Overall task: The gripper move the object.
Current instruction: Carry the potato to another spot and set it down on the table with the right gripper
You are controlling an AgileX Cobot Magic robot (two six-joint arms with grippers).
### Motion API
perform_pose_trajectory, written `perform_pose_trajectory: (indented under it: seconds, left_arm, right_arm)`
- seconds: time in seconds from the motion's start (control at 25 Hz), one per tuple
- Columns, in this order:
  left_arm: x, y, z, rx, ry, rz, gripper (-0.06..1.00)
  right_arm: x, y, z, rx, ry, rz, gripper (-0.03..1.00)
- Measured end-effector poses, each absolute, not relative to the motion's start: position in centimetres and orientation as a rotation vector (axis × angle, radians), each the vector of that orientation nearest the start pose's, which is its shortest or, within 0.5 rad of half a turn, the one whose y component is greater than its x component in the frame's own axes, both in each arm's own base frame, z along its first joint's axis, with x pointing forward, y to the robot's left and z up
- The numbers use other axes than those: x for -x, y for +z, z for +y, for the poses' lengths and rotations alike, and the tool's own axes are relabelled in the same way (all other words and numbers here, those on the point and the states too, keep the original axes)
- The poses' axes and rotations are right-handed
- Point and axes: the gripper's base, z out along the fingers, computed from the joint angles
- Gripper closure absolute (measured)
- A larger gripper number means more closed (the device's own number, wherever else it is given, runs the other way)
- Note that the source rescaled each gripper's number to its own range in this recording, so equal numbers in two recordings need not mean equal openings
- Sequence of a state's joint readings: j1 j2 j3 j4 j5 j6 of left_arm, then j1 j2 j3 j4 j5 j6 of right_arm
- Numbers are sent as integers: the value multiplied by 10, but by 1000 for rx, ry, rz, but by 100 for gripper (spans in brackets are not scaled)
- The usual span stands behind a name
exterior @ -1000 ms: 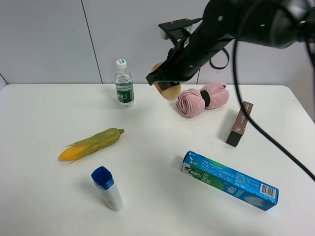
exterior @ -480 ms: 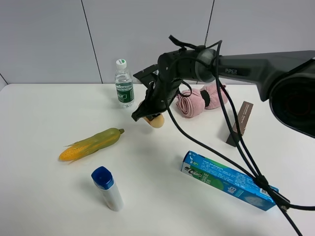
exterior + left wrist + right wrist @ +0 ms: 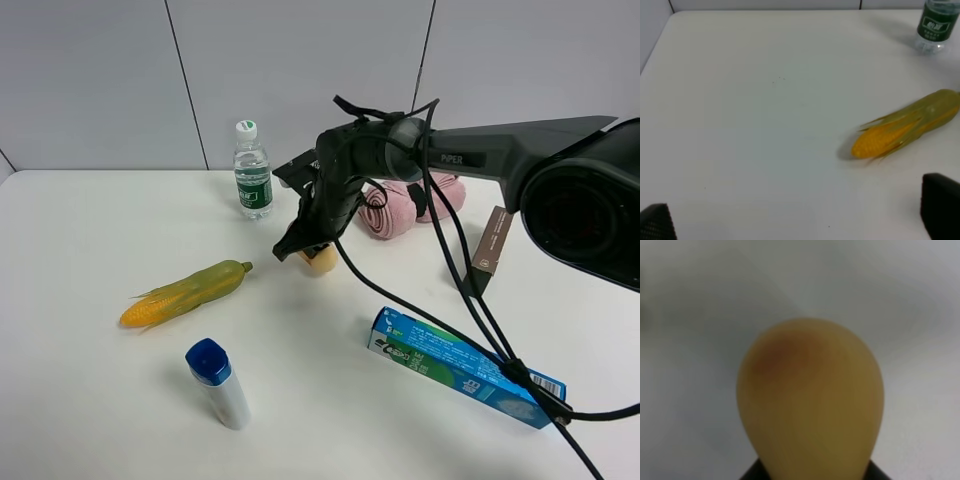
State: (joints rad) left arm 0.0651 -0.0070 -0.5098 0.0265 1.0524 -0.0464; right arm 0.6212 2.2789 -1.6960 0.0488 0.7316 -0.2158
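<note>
My right gripper (image 3: 312,243), the black end of the arm reaching in from the right, is shut on the tan-yellow oval object (image 3: 322,260) and holds it at or just above the white table (image 3: 90,230), a little right of the corn's tip. In the right wrist view the object (image 3: 810,400) fills the lower middle of the frame, with its pinkish spot on the upper part and the dark gripper base below. My left gripper (image 3: 797,220) is open and empty; only its two dark fingertips (image 3: 940,205) show over bare table. It is out of the exterior high view.
A corn cob (image 3: 188,293) lies to the left, also seen in the left wrist view (image 3: 905,131). A water bottle (image 3: 252,170) stands at the back. A rolled pink towel (image 3: 410,200), brown box (image 3: 487,252), blue box (image 3: 465,365) and blue-capped bottle (image 3: 218,383) lie around.
My right gripper has carried the object from high near the pink towel down and forward-left to table level by the corn's tip. The other items have not moved.
</note>
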Motion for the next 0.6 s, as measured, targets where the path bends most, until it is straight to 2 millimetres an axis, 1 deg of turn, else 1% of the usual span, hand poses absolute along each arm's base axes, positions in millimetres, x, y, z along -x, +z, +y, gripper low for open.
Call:
perform_pose_trajectory:
  seconds: [0.04, 0.08, 0.12, 0.16, 0.24, 0.28, 0.32, 0.36, 0.44, 0.6]
  left_arm:
    - [7, 281, 2, 114, 43, 2016, -6]
    - [7, 281, 2, 114, 43, 2016, -6]
    - [7, 281, 2, 114, 43, 2016, -6]
    - [7, 281, 2, 114, 43, 2016, -6]
    - [7, 281, 2, 114, 43, 2016, -6]
    - [7, 281, 2, 114, 43, 2016, -6]
    - [7, 281, 2, 114, 43, 2016, -6]
    - [7, 281, 2, 114, 43, 2016, -6]
    - [7, 281, 2, 114, 43, 2016, -6]
    - [7, 281, 2, 114, 43, 2016, -6]
  right_arm:
    - [-385, 127, 278, 1113, 136, 2577, 92]
    - [-385, 127, 277, 1123, 121, 2571, 85]
    - [-386, 127, 277, 1134, 106, 2566, 75]
    - [-386, 127, 276, 1144, 92, 2560, 59]
    - [-387, 127, 276, 1152, 77, 2543, 25]
    - [-388, 128, 276, 1143, 81, 2533, 15]
    - [-389, 128, 277, 1130, 85, 2529, 8]
    - [-389, 128, 277, 1117, 90, 2532, 3]
    - [-389, 128, 277, 1101, 97, 2539, -1]
    - [-389, 128, 277, 1086, 107, 2548, -3]
